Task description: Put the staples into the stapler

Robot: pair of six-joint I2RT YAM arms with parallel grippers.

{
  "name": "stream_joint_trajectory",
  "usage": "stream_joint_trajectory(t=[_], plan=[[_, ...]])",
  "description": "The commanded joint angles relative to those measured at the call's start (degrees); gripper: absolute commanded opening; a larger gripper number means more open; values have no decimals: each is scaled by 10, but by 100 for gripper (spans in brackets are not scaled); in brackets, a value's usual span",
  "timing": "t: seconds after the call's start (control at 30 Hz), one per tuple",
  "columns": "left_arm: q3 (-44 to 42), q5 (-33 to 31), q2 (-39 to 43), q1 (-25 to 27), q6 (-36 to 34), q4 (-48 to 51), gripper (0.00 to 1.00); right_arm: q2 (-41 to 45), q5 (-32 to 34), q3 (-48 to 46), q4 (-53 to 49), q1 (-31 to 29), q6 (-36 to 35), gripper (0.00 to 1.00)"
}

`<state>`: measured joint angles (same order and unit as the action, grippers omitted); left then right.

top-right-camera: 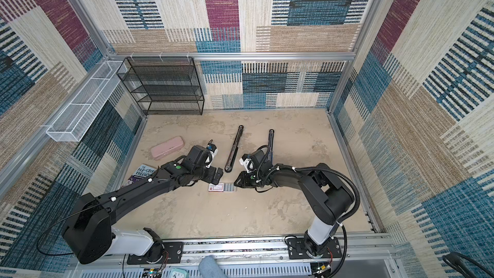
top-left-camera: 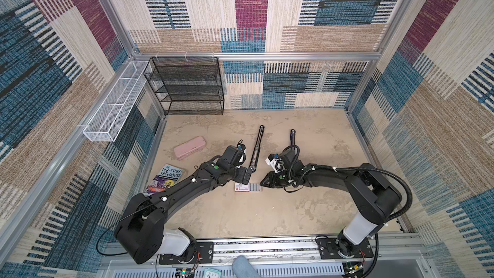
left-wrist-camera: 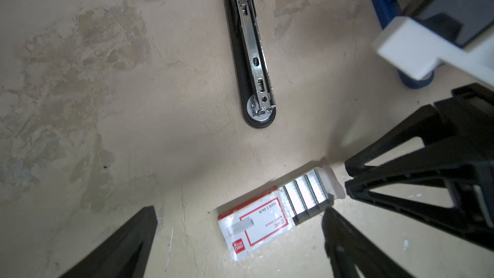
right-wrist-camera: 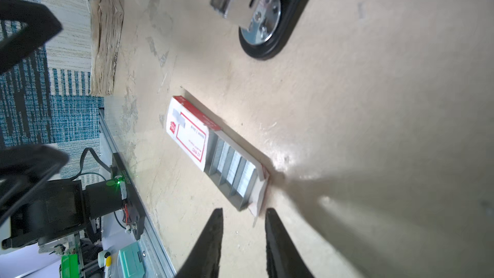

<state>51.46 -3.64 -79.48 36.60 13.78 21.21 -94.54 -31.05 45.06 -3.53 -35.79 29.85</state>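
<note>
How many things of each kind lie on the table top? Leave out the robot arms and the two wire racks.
Staple box, tray slid out: 1
Open stapler: 1
Second long dark tool, partly hidden by the right arm, perhaps another stapler: 1
Pink pencil case: 1
Book: 1
Total: 5

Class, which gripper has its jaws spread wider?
The left gripper: its jaws stand far apart, whereas the right gripper shows only a narrow gap.
</note>
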Motion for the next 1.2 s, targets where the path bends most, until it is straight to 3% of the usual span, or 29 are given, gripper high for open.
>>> stream_joint_trajectory(t=[0.0, 0.17, 0.23, 0.3, 0.4, 0.63, 1.17], plan=[[-1, 47, 0, -1, 74, -34, 93, 41, 39, -16, -15, 9, -11, 32], [58, 112, -52, -1, 149, 46, 70, 99, 59, -49, -25, 47, -19, 32], [90, 163, -85, 2, 172, 81, 53, 118, 70, -60, -30, 63, -22, 32], [111, 205, -113, 8, 192, 98, 43, 131, 82, -68, -34, 72, -23, 32], [144, 218, -145, 31, 202, 134, 36, 143, 96, -81, -30, 81, -22, 31], [200, 227, -211, 50, 197, 229, 31, 145, 106, -102, -18, 87, -16, 31], [249, 208, -295, 58, 185, 250, 26, 156, 107, -118, -12, 93, -18, 30]])
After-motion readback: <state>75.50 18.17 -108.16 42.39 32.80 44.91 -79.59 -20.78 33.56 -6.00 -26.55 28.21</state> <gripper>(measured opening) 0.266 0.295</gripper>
